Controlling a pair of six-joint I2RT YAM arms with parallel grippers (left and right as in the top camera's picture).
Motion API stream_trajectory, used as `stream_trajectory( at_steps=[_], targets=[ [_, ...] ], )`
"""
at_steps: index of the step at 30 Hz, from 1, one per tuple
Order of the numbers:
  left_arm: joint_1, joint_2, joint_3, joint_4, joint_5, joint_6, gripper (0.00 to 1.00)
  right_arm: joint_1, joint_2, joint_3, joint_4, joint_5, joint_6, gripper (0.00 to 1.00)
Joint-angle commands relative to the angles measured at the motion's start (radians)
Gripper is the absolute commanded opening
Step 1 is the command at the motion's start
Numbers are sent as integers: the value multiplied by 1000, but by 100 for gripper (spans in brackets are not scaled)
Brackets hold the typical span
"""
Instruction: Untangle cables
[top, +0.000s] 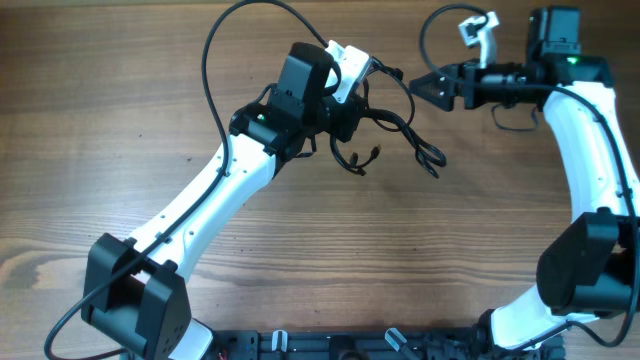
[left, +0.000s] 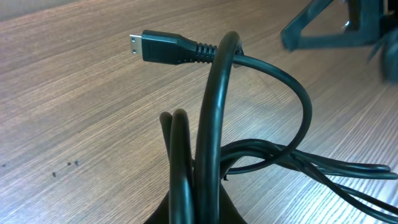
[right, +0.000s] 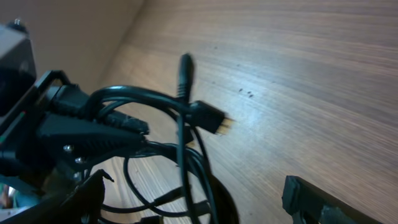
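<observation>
The black cables (top: 420, 145) hang bunched above the wooden table at centre top, with loops trailing to the right. My left gripper (top: 362, 118) is shut on several strands of the bundle. In the left wrist view the strands rise from between the jaws (left: 196, 214), and one cable (left: 214, 112) arches over to a small plug (left: 168, 48). My right gripper (top: 418, 86) points left at the bundle, its fingers wide open. Seen from the right wrist, the cables (right: 155, 96) and a gold-tipped plug (right: 214, 119) hang between the open fingers of that gripper (right: 196, 183).
Bare wooden table (top: 300, 260) surrounds the bundle. The left arm (top: 200, 210) crosses the table from bottom left. The right arm (top: 590, 140) stands along the right edge. A thicker arm wire (top: 215, 60) arcs above the left wrist.
</observation>
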Motion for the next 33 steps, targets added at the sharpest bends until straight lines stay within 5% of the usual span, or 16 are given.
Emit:
stream_trajectory(
  at_steps=[1,5,9,10,25,33],
  targets=[
    [-3,-8,10,17,64,-103,4,55,13,12,-1,93,-36,79],
    [2,-17,10,18,150,-167,4,93,14,12,28,244,51,59],
    [38,-26,10,14,148,-273,4,94,14,13,58,241,149,8],
    [51,-26,10,9,142,-294,4,85,9,14,61,223,180,4],
    [105,-18,10,8,-225,-449,4,21,-229,15,-34,-158,309,4],
    [76,-18,10,5,-232,-513,4,234,-214,15,89,-80,303,4]
  ],
)
